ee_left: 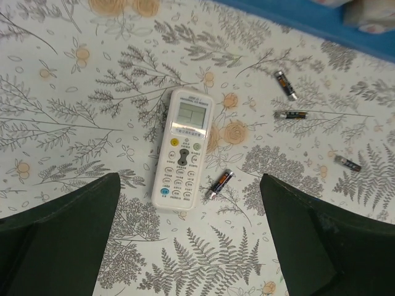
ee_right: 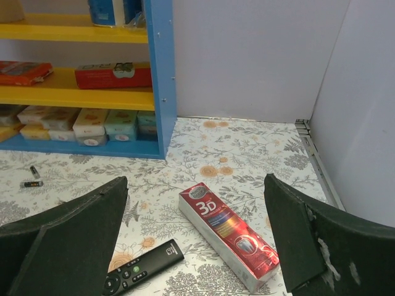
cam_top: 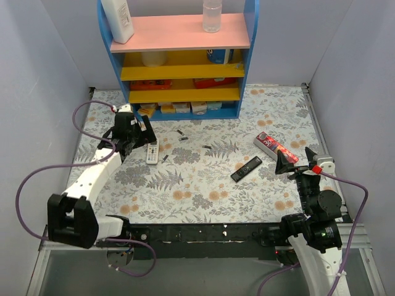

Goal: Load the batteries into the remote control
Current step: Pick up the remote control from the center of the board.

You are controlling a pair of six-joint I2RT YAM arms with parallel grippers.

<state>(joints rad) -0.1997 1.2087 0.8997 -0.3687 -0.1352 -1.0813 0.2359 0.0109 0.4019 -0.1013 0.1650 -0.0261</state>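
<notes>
Left gripper (ee_left: 189, 176) spread wide, gripping nothing, hanging over the remote control (ee_left: 182, 151) — its two dark fingers (ee_left: 68, 234) frame it in the wrist view. Right gripper (ee_right: 196, 180) also spread and empty, at the right side of the table (cam_top: 203, 197), near the toothpaste box (ee_right: 228, 237). Table has a grey floral cover. Blue shelf unit (cam_top: 185, 61) with pink top and yellow boards stands at the far edge, small boxes on its lower boards. Toothpaste box, red, lies flat on the right; black remote (ee_right: 142, 268) lies near it toward the centre, apart from it. Remote control lies face up, white front with screen and buttons showing, screen end toward the shelf unit, on the left half of the table. Batteries (ee_left: 220, 184) — four seen, all loose on the table: one just beside the remote control's button end, on its right; another battery (ee_left: 286, 84) and a third (ee_left: 290, 115) close together nearer the shelf unit; the fourth (ee_left: 347, 163) farther right, well apart from the remote control.
</notes>
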